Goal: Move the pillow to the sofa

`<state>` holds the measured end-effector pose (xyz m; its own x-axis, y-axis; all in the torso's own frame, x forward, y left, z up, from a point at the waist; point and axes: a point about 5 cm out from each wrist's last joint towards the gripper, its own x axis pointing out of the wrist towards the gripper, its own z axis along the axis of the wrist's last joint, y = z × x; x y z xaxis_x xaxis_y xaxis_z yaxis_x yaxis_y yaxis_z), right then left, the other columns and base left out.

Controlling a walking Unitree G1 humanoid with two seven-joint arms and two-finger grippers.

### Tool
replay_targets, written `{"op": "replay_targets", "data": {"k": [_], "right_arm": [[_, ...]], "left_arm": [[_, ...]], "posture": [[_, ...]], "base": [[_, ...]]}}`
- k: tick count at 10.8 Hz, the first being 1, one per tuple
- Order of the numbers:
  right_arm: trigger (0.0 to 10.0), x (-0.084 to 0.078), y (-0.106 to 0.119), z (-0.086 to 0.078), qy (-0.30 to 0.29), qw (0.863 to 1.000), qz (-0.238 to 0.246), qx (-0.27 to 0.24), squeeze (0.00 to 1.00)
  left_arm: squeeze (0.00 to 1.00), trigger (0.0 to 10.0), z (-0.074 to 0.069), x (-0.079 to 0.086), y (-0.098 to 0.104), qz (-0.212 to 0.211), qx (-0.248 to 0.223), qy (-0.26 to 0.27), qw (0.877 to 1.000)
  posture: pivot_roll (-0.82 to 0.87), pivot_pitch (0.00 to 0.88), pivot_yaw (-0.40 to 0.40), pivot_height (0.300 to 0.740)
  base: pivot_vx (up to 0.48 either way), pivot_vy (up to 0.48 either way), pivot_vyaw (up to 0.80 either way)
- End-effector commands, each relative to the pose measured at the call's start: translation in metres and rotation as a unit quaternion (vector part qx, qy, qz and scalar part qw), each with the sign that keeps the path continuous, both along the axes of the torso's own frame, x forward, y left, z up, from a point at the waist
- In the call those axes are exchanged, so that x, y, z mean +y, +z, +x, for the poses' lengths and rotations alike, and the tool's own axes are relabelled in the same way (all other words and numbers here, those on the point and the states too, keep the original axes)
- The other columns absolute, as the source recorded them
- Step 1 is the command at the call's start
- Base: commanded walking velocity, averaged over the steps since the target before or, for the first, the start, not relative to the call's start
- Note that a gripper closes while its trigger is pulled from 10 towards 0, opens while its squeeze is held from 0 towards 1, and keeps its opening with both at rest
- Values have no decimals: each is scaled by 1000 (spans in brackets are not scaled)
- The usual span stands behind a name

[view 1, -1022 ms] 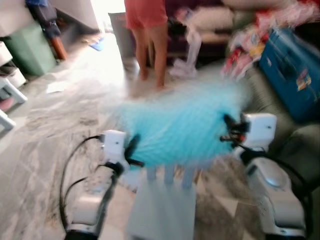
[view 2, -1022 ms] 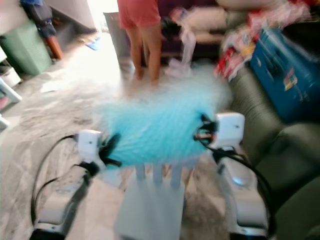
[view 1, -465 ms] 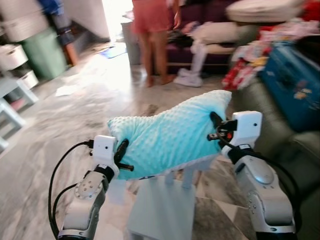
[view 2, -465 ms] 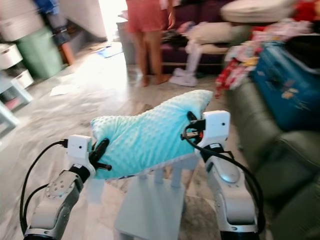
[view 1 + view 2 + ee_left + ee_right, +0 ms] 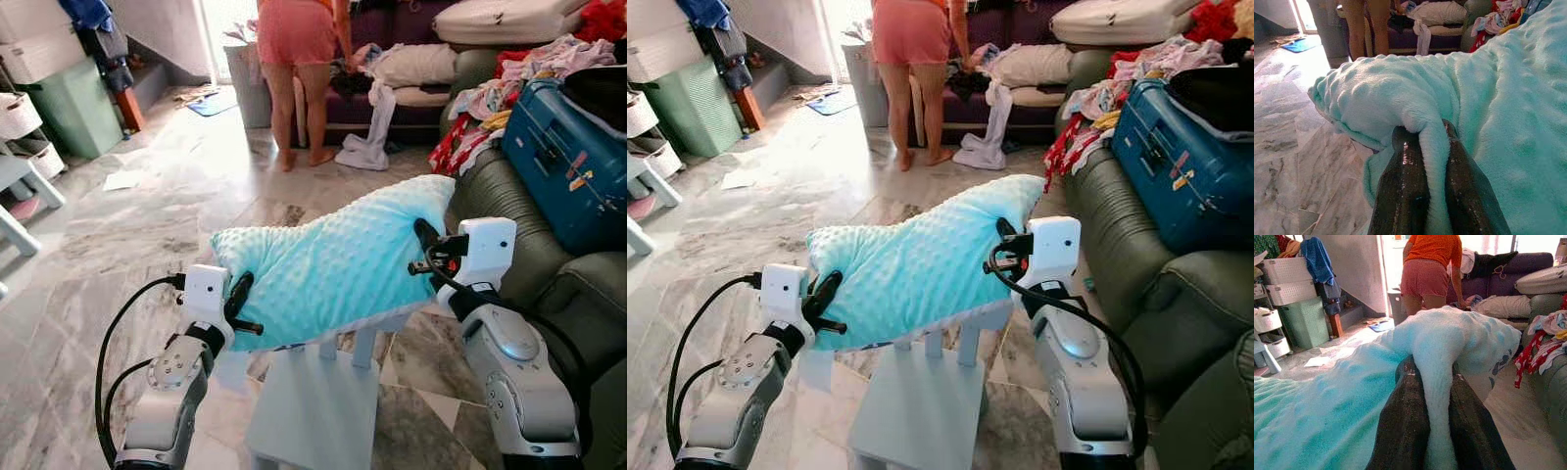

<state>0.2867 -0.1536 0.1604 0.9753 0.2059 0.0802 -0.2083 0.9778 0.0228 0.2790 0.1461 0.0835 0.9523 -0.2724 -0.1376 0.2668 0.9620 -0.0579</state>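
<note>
Aqua pillow (image 5: 338, 264) aloft (dimpled fleece).

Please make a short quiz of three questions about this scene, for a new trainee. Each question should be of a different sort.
1. True or false: each gripper pinches one end of the pillow between its fingers.
2. What lies on the sofa on the robot's right?
A. a blue suitcase
B. a green bin
C. a white stool
3. Fill in: below the pillow stands a pale ____.

Key
1. True. The left gripper and the right gripper each clamp a fold of the pillow.
2. A, the suitcase.
3. stool
</note>
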Motion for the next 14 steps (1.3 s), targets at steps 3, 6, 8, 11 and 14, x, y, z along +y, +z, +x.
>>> {"op": "replay_targets", "data": {"k": [3, 6, 8, 11, 14], "right_arm": [[10000, 2, 6, 0, 6, 1000, 4, -11, 0], [10000, 1, 4, -3, 21, 1000, -15, 8, 0], [10000, 1, 4, -3, 21, 1000, -16, 12, 0], [10000, 2, 3, -3, 20, 999, -15, 21, 0], [10000, 3, 3, -3, 19, 999, -14, 23, 0]], "left_arm": [[0, 10000, 1, 3, 3, 7, -5, 3, 1000], [0, 10000, 0, 5, 1, -46, 24, 35, 998], [0, 10000, 0, 4, 1, -50, 30, 34, 998], [0, 10000, -1, 2, 1, -62, 35, 30, 997], [0, 10000, -1, 1, 1, -65, 40, 20, 997]], "posture": [[-202, 0, 48, 740], [-220, 6, 16, 740], [-221, 5, 14, 740], [-223, 7, 18, 740], [-223, 8, 23, 740]], "base": [[0, 0, 0], [0, 0, 0], [0, 0, 0], [0, 0, -267], [0, 0, -800]]}}
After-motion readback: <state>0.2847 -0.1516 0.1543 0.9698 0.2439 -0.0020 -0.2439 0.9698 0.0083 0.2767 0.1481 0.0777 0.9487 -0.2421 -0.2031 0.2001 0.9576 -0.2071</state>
